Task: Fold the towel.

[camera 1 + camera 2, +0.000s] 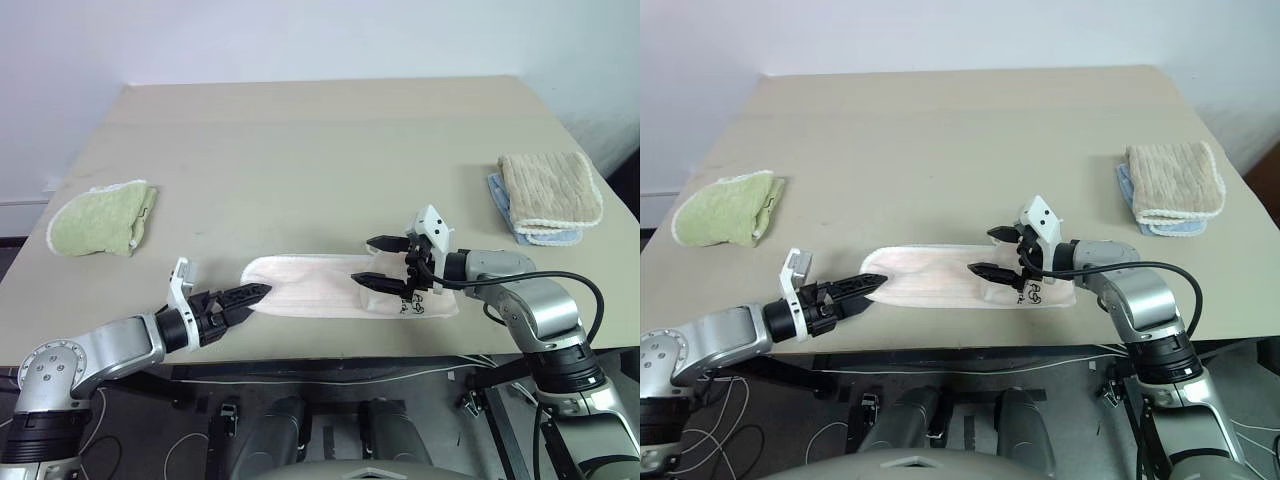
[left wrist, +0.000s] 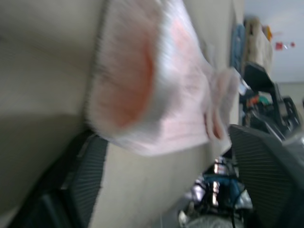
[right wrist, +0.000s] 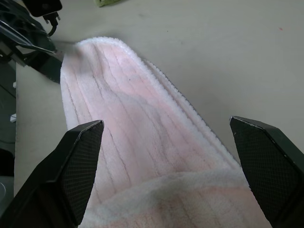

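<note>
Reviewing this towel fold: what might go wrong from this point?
1. The towel lies close to the table's near edge; a pull toward the robot might drag it off.
2. The left gripper sits at the towel's left end, still open, and may pinch only the stitched rim, so it may slip out.
3. The right gripper is wide open above the right end and holds nothing; lifting now would raise neither end.

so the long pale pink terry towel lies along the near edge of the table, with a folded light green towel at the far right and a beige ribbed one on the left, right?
Not quite: the sides are swapped. The left eye view shows the light green towel on the robot's left and the beige ribbed towel on the right. The pale pink terry towel does lie along the table's near edge.
</note>
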You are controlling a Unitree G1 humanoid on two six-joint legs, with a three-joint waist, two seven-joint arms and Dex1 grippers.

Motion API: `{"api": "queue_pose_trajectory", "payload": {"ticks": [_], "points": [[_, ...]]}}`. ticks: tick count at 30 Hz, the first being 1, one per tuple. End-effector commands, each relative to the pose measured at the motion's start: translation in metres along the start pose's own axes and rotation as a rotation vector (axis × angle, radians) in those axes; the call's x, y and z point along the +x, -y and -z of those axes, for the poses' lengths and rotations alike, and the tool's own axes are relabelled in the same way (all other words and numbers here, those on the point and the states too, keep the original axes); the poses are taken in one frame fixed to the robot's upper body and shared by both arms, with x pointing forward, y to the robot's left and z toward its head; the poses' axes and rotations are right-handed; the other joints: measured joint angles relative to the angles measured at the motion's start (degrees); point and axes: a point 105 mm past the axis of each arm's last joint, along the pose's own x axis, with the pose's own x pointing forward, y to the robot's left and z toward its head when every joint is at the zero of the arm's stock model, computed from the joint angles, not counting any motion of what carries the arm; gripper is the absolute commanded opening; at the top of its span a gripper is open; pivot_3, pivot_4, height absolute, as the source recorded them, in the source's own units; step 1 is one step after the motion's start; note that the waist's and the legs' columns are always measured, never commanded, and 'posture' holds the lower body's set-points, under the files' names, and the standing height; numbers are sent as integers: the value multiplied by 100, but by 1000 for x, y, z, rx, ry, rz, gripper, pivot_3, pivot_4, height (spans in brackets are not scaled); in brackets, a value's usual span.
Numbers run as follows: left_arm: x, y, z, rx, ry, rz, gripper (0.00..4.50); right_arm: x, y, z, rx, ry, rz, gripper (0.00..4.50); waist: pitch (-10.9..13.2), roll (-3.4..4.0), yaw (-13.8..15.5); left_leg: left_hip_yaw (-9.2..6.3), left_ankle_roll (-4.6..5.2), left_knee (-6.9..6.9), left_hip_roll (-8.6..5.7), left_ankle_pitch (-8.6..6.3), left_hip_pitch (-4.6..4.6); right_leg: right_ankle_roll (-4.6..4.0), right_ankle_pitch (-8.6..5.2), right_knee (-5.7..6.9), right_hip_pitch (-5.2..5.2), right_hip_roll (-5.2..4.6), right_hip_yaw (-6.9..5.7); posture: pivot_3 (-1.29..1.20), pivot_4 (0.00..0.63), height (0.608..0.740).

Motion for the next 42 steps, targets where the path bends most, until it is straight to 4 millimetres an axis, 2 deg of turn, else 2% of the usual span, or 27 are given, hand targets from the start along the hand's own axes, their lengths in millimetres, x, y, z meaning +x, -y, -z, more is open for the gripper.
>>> {"api": "queue_pose_trajectory", "payload": {"ticks": [1, 9, 15, 24, 29, 31, 35, 42], "points": [[-6, -9, -15, -21, 78, -58, 2894, -3, 0, -8, -43, 16, 4, 4500, 0, 0, 0, 1, 0, -2, 0, 0, 0, 0, 0, 0, -2, 0, 1, 0, 150, 740], [-7, -1, -26, 0, 149, -21, 133, -3, 0, -6, -44, 14, 6, 4500, 0, -1, 12, 12, 0, -18, 0, 0, -15, 3, 2, -22, -18, 0, 9, 0, 150, 740], [-8, 20, -29, 49, 162, 86, 57, -3, 1, -7, -48, 15, 8, 4500, 1, -1, 12, 14, 0, -29, 0, 1, -15, 3, 2, -23, -22, 0, 12, 0, 150, 740], [-11, 41, -17, 92, 95, 223, 57, -6, 2, -8, -50, 15, 20, 4500, 1, -1, 10, 16, 0, -36, 0, 1, -15, 2, 1, -27, -22, -1, 13, 0, 150, 740], [-10, 18, -9, 72, 46, 102, 57, -8, 3, -7, -49, 10, 24, 4500, 1, -2, 6, 18, 0, -41, 0, 1, -15, 3, 1, -28, -23, 0, 16, 0, 150, 740], [-11, 16, -8, 108, 40, 89, 57, -8, 3, -6, -51, 9, 27, 4500, 1, -2, 8, 21, 0, -45, 0, 1, -14, 2, 1, -28, -23, 0, 20, 0, 150, 740], [-14, 20, -9, 137, 67, 105, 955, -7, 2, -3, -52, 0, 25, 4500, 1, -2, 10, 24, 0, -50, 1, 1, -14, 2, 1, -31, -26, -1, 23, 0, 150, 740], [-23, 6, -12, 82, 101, 51, 3297, -6, 2, -2, -55, -5, 17, 4500, 1, -2, 0, 27, 0, -54, 1, 1, -14, 2, 1, -32, -26, -1, 28, 0, 150, 740]]}}
